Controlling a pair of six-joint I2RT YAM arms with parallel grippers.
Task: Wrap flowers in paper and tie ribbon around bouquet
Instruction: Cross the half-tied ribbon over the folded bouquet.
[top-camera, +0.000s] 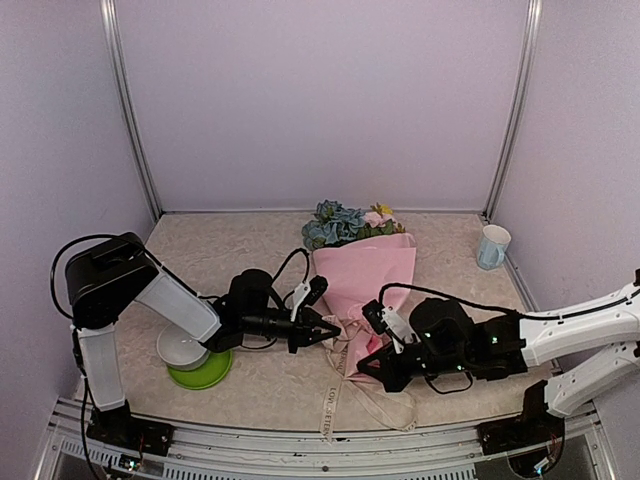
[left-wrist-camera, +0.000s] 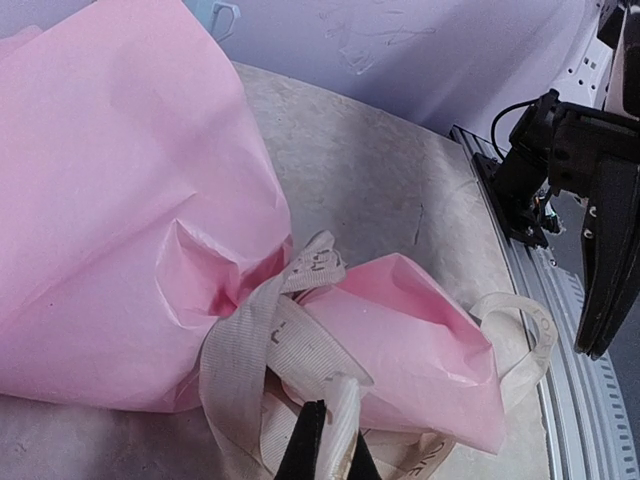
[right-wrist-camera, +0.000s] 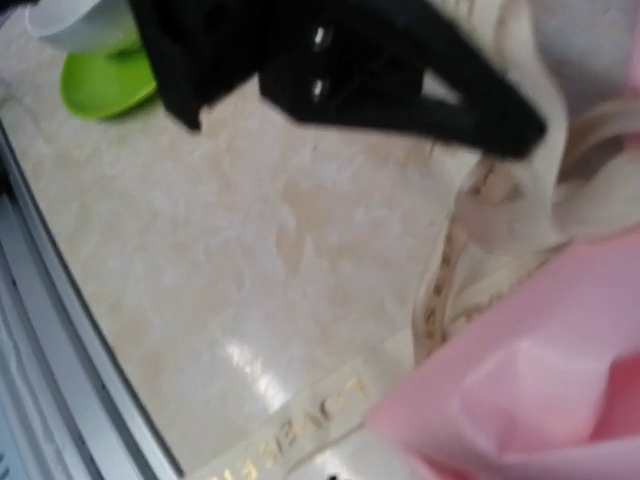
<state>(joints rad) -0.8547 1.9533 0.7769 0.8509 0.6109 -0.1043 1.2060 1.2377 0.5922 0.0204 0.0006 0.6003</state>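
Tying step. Ribbon is looped round the bouquet neck, just ahead of the left gripper jaws, which pinch one strand. Right gripper jaws closed, hold unclear, loose tail beside them. Next, likely: pull strands apart and cinch.

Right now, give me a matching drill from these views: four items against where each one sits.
Items:
1. bouquet
2. ribbon
3. mug
4. green plate

Places:
a. standing at the far right
b. near left, under a white bowl
c. lying in the centre, wide end to the far side
d. wound round the narrow end, tail trailing toward the near edge

Pairs: 1-c, 2-d, 3-a, 4-b
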